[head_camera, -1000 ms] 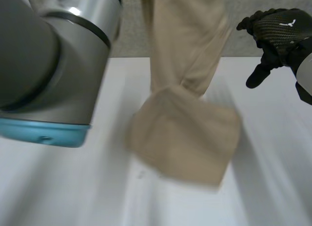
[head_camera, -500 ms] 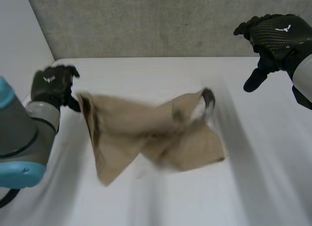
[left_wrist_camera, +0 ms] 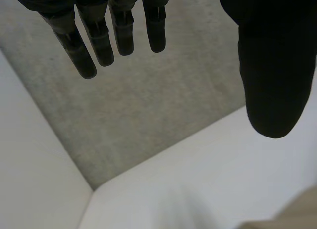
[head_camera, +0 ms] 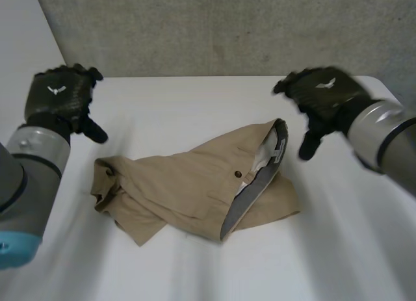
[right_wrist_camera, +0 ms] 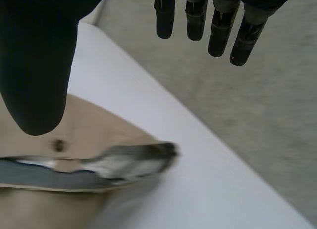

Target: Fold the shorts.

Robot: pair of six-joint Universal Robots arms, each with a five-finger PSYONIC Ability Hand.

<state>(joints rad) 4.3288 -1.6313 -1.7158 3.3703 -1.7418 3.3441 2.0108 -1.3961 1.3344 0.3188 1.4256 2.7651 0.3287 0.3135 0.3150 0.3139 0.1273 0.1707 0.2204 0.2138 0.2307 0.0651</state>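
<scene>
Your left hand (head_camera: pixel 58 99) hovers over the surface (head_camera: pixel 182 106), up and off to one side of the shorts (head_camera: pixel 188 190), with bare white between them. From the head view you see mostly its back, which hides the fingers. Its own wrist view settles the matter: the fingers (left_wrist_camera: pixel 119 31) hang straight and a little apart, the thumb (left_wrist_camera: pixel 272 70) stands well away from them, and nothing sits between. The palm is cut off at the frame edge. Beyond the thumb tip a sliver of tan cloth (left_wrist_camera: pixel 297 214) shows, too little to tell which part of the shorts it is.

Your right hand (head_camera: pixel 322 96) hovers near the other end of the shorts, just beside the waistband (head_camera: pixel 250 197), and is apart from the cloth. Its fingers (right_wrist_camera: pixel 218 26) are straight and spread from the thumb (right_wrist_camera: pixel 39 56), gripping nothing. Below that thumb the waistband lies blurred, its grey lining turned outward, and a small dark button (right_wrist_camera: pixel 59 145) sits close by the thumb tip. The thumb covers the cloth behind it.

The shorts lie in a crumpled heap between the two hands. The end toward your left hand is bunched, and the legs lie over one another, so you cannot tell where each one ends. How high either hand stands above the surface cannot be judged. A grey wall (head_camera: pixel 227 28) rises past the fingertips of both hands.
</scene>
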